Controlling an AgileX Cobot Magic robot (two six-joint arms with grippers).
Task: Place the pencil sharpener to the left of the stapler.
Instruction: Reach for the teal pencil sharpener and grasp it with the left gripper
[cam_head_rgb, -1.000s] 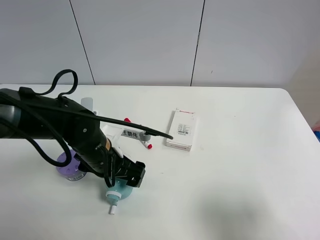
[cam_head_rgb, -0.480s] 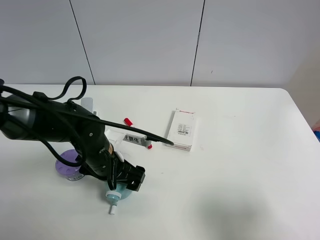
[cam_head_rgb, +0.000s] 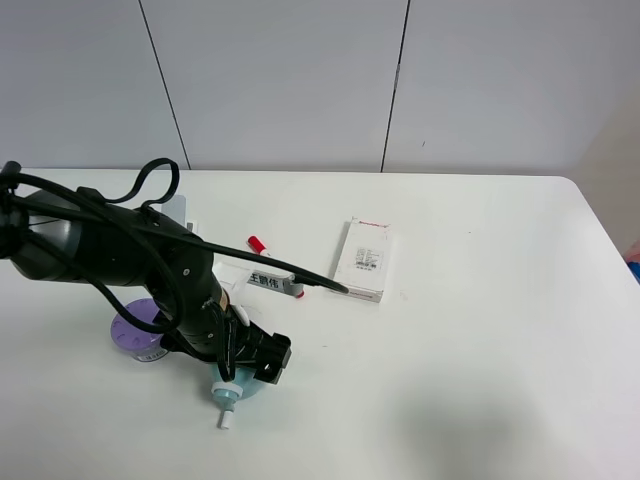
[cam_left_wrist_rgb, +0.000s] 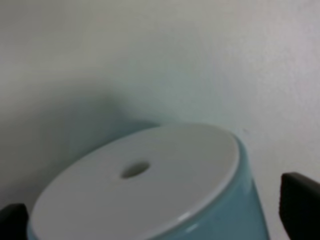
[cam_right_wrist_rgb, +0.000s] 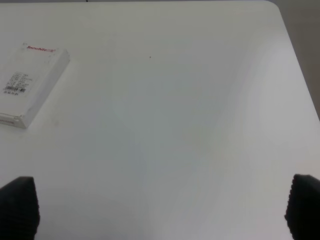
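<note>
The teal pencil sharpener (cam_head_rgb: 229, 396) lies on the table at the front left, its white stub handle pointing to the front edge. My left gripper (cam_head_rgb: 246, 372) is down over it and hides most of its body. The left wrist view shows the sharpener (cam_left_wrist_rgb: 150, 170) close up, its white flat face with a small hole, and the left gripper (cam_left_wrist_rgb: 155, 210) open with one dark fingertip on each side of it. Behind the arm, the white and grey stapler (cam_head_rgb: 174, 208) shows only in part. My right gripper (cam_right_wrist_rgb: 160, 207) is open over bare table.
A purple round container (cam_head_rgb: 137, 328) stands just left of the sharpener, against the arm. A red-capped marker (cam_head_rgb: 257, 243) and a labelled strip (cam_head_rgb: 268, 282) lie behind the gripper. A white box (cam_head_rgb: 363, 260) (cam_right_wrist_rgb: 32, 82) lies at mid-table.
My left gripper has barely moved and is still over the sharpener, hiding most of it. The sharpener itself has not moved.
</note>
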